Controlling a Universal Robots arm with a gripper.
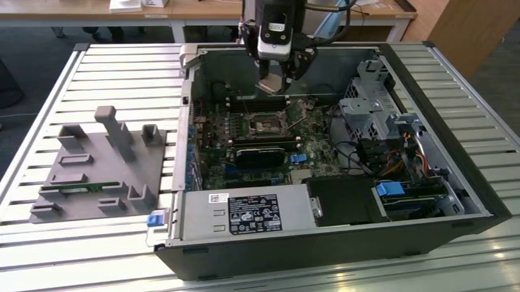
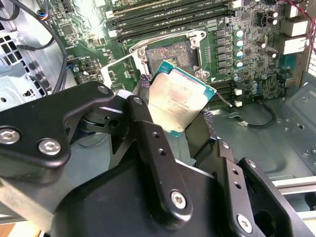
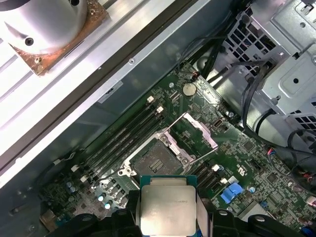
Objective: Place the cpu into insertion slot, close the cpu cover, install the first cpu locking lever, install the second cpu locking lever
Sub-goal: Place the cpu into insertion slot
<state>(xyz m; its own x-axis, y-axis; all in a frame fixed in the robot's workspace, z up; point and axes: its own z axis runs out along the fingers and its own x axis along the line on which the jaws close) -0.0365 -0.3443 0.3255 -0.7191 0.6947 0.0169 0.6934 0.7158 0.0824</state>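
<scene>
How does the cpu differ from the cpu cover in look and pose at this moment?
The cpu is a solid square plate, the cpu cover an open frame. The cpu is held in the gripper above the board; the cpu cover stands swung open beside the socket. Both are silvery metal.

cpu (image 2: 181,98) lower corner hidden behind end effector (image 2: 174,106), socket (image 2: 170,57) partly covered by cpu — its inner detail too small to tell

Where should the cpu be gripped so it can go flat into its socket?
By two opposite thin edges, coming in from the side of its metal top, as the gripper holds the cpu now. It is a thin flat square, so edge contact probably leaves its faces clear for the open socket.
</scene>
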